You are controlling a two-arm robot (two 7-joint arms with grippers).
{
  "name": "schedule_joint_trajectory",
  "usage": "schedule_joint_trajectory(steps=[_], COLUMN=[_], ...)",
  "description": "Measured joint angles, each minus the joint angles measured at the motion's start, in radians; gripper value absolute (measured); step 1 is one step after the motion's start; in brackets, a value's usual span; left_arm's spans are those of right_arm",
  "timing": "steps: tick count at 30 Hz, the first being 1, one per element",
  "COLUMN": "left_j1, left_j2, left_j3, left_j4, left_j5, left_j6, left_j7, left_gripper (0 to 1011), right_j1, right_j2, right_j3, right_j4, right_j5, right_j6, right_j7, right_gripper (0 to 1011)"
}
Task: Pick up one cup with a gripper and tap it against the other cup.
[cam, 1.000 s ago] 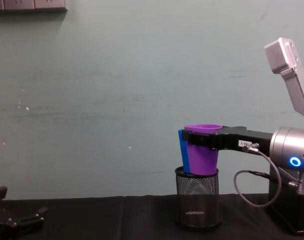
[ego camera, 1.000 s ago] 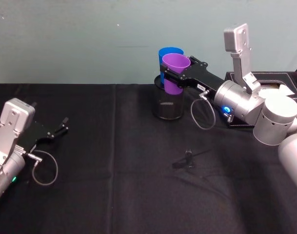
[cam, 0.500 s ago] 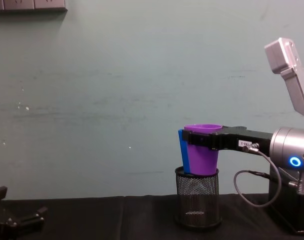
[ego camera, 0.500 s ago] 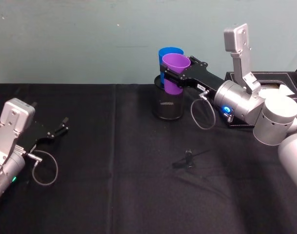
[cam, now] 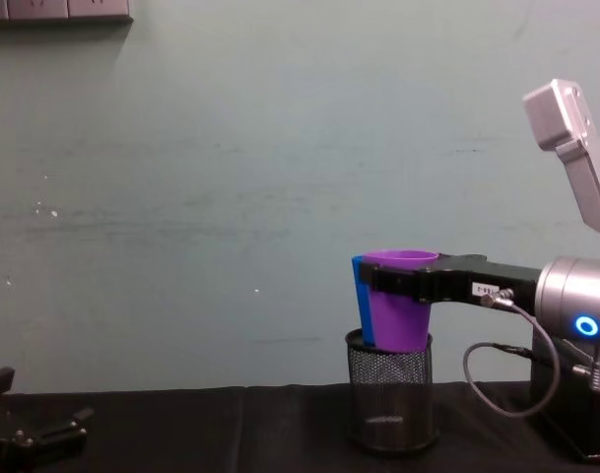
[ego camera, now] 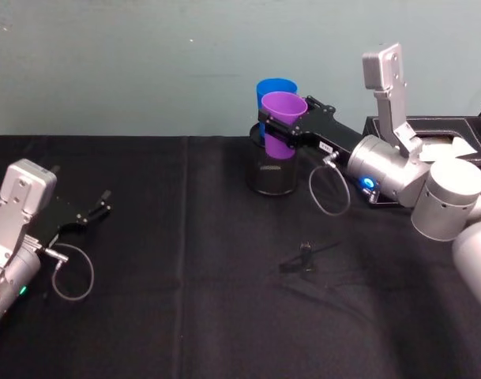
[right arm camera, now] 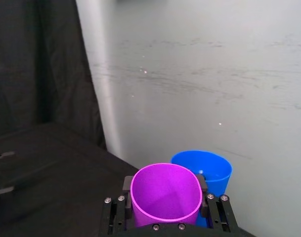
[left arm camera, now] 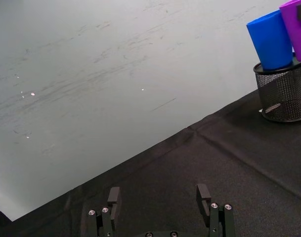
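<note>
Your right gripper [ego camera: 284, 120] pinched the smooth purple plastic tumbler [ego camera: 278, 145] at upper centre of the head view, apparently touching the bright blue plastic tumbler [ego camera: 272, 85] standing on the black wire-mesh pen holder [ego camera: 272, 178]. A harder push could have tipped that holder. Your left gripper [ego camera: 98, 208] sat spread at lower left.

Open tablecloth [ego camera: 185, 260] left of mesh holder [ego camera: 270, 178] (small clamp [ego camera: 306, 254] nearer)

Purple cup [ego camera: 284, 106], bright blue cup [ego camera: 275, 85], black mesh holder [ego camera: 272, 175], black cloth [ego camera: 185, 276].
</note>
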Motion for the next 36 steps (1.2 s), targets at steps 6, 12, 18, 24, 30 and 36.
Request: schedule_joint_trajectory(steps=[6, 12, 18, 24, 30, 36], left_j1=[0.000, 0.000, 0.000, 0.000, 0.000, 0.000], left_j2=[0.000, 0.000, 0.000, 0.000, 0.000, 0.000], left_j3=[0.000, 0.000, 0.000, 0.000, 0.000, 0.000], left_j4=[0.000, 0.000, 0.000, 0.000, 0.000, 0.000], left_j5=[0.000, 0.000, 0.000, 0.000, 0.000, 0.000], left_j6=[0.000, 0.000, 0.000, 0.000, 0.000, 0.000], left_j7=[0.000, 0.000, 0.000, 0.000, 0.000, 0.000], left_gripper=[1000, 1000, 1000, 1000, 1000, 1000], right_j1=[-0.070, -0.160, -0.269, -0.366, -0.435, -0.465], right_j2=[0.031, 0.072, 0.122, 0.164, 0.180, 0.172], right_j3=[0.003, 0.010, 0.011, 0.014, 0.022, 0.025], right_j4=[-0.093, -0.210, -0.330, -0.407, -0.430, -0.397], right_j5=[0.014, 0.032, 0.046, 0.041, 0.030, 0.017], right_j6=[0.003, 0.011, 0.003, -0.043, -0.106, -0.177], right_j7=[0.007, 0.000, -0.006, -0.021, -0.024, -0.015], right_gripper=[734, 735, 734, 734, 734, 734])
